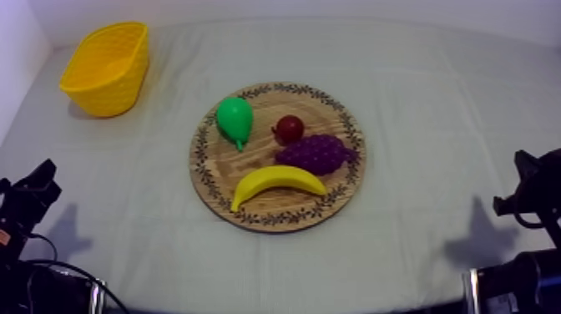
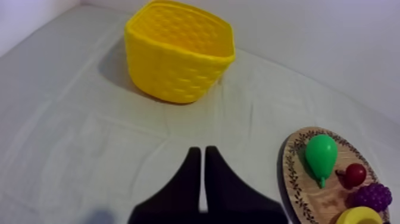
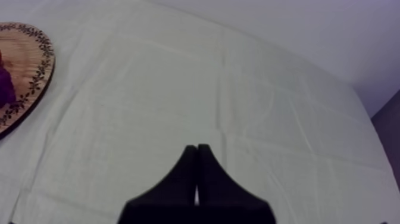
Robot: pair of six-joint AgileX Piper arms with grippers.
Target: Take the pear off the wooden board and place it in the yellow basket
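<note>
A green pear [image 1: 235, 119] lies on the upper left part of the round wooden board [image 1: 338, 196], stem toward the front. The yellow basket [image 1: 107, 67] stands at the far left of the table, tipped a little, with nothing in it. My left gripper [image 1: 37, 185] hovers well above the table at the left edge, far from the board. Its fingers lie together as a narrow wedge [image 2: 199, 158] over bare cloth, with the basket [image 2: 178, 53] ahead and the pear [image 2: 321, 156] off to the side. My right gripper [image 1: 522, 179] hovers well above the table at the right edge, shut [image 3: 196, 155] over bare cloth.
On the board also lie a small red fruit [image 1: 290, 129], a purple bunch of grapes [image 1: 315, 154] and a banana [image 1: 277, 181]. The board's rim [image 3: 36, 77] is far from the right gripper. Grey-white cloth [image 1: 434, 100] covers the table around the board.
</note>
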